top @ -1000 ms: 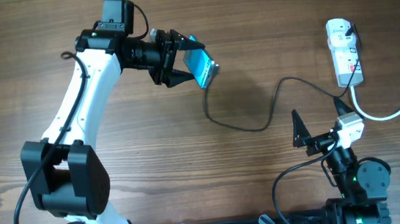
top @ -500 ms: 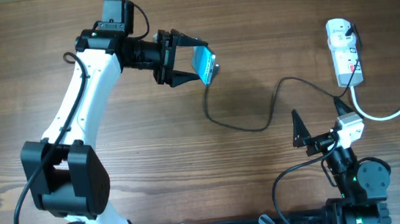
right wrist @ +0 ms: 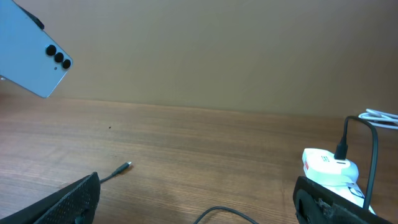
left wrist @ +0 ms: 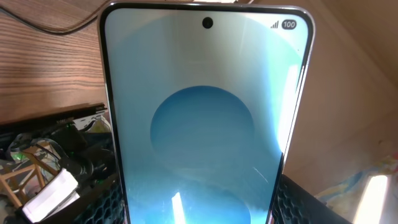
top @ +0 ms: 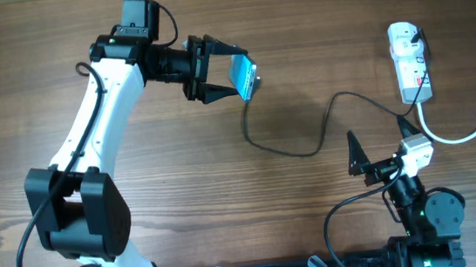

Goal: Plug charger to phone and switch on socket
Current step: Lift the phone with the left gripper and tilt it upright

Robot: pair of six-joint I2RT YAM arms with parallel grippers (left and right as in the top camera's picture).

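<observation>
The phone (top: 245,78) hangs above the tabletop (top: 210,206), clamped across its width between the fingers of the left tool (top: 234,72). Its lit teal-and-white screen (left wrist: 202,118) faces back into that tool's wrist camera. Seen from the right tool (top: 378,136), it floats high and far off to the left, showing its pale back and three lenses (right wrist: 31,59).

The charger (top: 310,154) is not yet connected. Its metallic plug tip (right wrist: 126,165) lies on the wood below the raised phone, ahead and to the left of the right tool. The thin black cable loops back past that tool to the socket (top: 409,63). The socket sits ahead and to the right of the right tool, with a black plug (right wrist: 341,149) seated in it and a thick white cord (top: 474,133) trailing away. The setting of its red switch (right wrist: 306,163) cannot be read.

The right tool is held above the tabletop with its fingers spread wide and holds nothing.

The step in hand appears to be presenting the phone for plugging. Next, the right tool would likely need to close on the cable just behind the tip, lift it, and line it up with the phone's port. The selfie-camera end points away from the left tool, and the port end faces up, clear of its fingers. The switch comes after that.
</observation>
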